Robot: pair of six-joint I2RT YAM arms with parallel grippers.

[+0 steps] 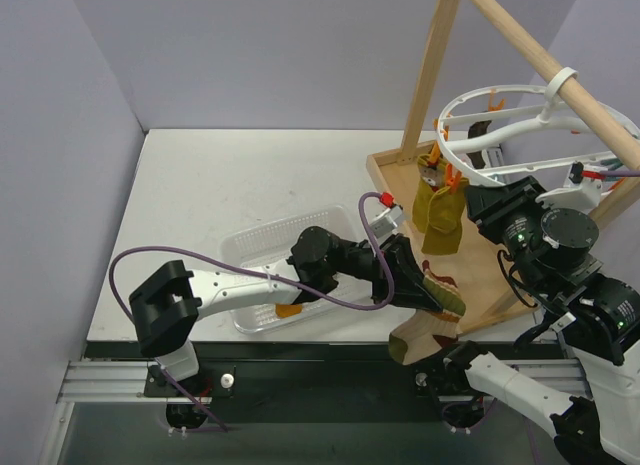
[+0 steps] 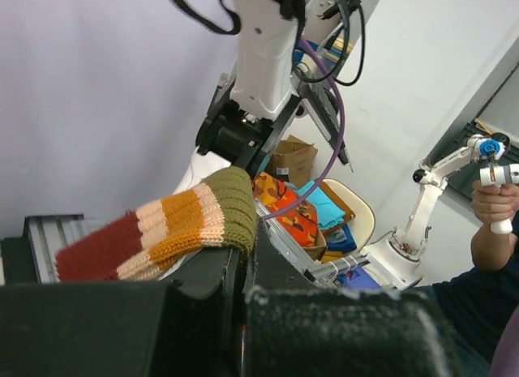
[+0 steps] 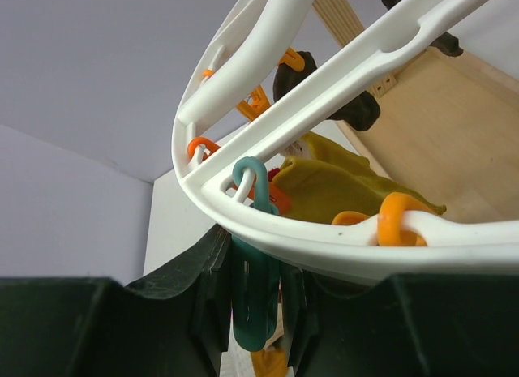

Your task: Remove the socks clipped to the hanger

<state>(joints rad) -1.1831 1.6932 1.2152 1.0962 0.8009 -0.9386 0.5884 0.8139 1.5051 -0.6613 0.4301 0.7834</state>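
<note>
The white ring hanger [image 1: 510, 125] hangs from a wooden pole, and its rim [image 3: 340, 259] fills the right wrist view. Two mustard-yellow socks [image 1: 440, 217] hang clipped under its near-left side, and one shows as a mustard sock [image 3: 340, 190] beyond the rim. My right gripper [image 3: 259, 276] is shut on a teal clip [image 3: 258, 324] that dangles from the rim. From above, the right gripper [image 1: 468, 193] sits beside those socks. My left gripper [image 1: 432, 297] is shut on a striped sock [image 1: 425, 337] near the table's front edge. Its red, orange and olive cuff [image 2: 162, 231] drapes over the left jaws.
A wooden A-frame with a sloping pole [image 1: 540, 60] stands on a wooden base board [image 1: 485, 270] at the right. A clear plastic basket [image 1: 262, 253] lies under the left arm, with something orange [image 1: 288, 310] in it. Orange clips [image 3: 397, 219] hang along the ring.
</note>
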